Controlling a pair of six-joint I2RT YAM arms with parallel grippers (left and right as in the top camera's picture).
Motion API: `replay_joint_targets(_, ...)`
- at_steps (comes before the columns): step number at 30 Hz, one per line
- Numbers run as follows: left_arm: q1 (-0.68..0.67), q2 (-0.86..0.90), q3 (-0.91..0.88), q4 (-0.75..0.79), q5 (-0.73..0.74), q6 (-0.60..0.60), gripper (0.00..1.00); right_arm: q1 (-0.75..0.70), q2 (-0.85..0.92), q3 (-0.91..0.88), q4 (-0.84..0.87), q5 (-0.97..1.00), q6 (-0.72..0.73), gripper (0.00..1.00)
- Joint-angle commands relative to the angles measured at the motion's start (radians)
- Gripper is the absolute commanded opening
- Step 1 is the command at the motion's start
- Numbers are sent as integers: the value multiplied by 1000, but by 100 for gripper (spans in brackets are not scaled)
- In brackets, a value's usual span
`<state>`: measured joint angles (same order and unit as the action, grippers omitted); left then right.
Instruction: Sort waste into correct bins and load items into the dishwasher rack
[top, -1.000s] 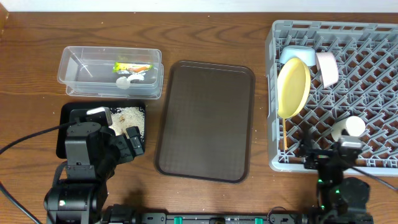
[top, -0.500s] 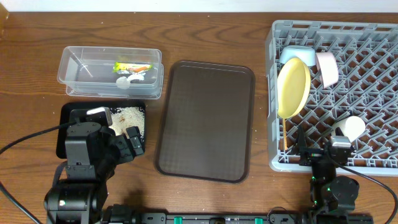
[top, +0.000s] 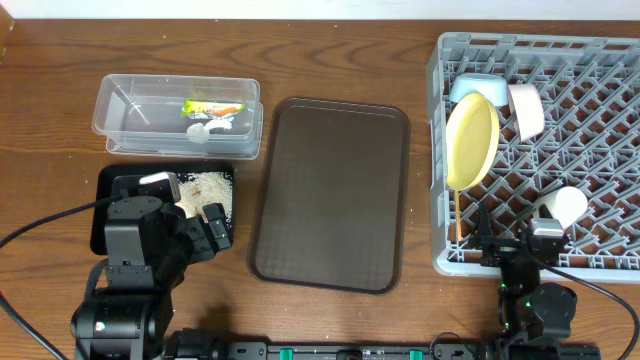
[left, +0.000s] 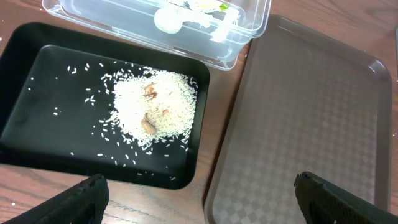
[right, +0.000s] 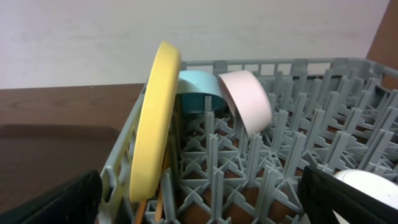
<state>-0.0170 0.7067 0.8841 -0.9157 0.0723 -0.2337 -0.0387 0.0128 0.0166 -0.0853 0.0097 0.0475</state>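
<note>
The grey dishwasher rack (top: 590, 150) holds the yellow plate (top: 472, 140) on edge, a light blue bowl (top: 475, 90), a pale bowl (top: 527, 110), a small cup (top: 562, 206) and chopsticks (top: 459, 218). My right gripper (top: 518, 248) is open at the rack's near edge, facing the plate (right: 155, 118), with the cup (right: 373, 185) by its right finger. The clear tub (top: 130, 115) holds a green-and-orange wrapper (top: 212, 108) and a paper scrap (top: 205, 130). Rice (left: 155, 109) lies in the black tray (left: 37, 152). My left gripper (left: 199, 186) is open and empty above the tray's near right corner.
A large brown serving tray (top: 330, 195) lies between the bins and the rack, its left edge close to the black tray. The rack's upright pegs (right: 280, 168) stand just ahead of my right gripper (right: 199, 193). Bare wooden table (top: 330, 50) runs along the back.
The right arm shifted slightly left at the rack's near edge early in the second, then held still. The left arm and all objects have not moved.
</note>
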Motion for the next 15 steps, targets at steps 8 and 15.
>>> replay_joint_targets(8, -2, -2, -4, 1, -5, 15, 98, 10, 4, -11, 14, 16, -8, 99)
replay_joint_targets(15, -2, -2, -4, 1, -5, 15, 98, 10, 4, -11, 14, 16, -8, 99)
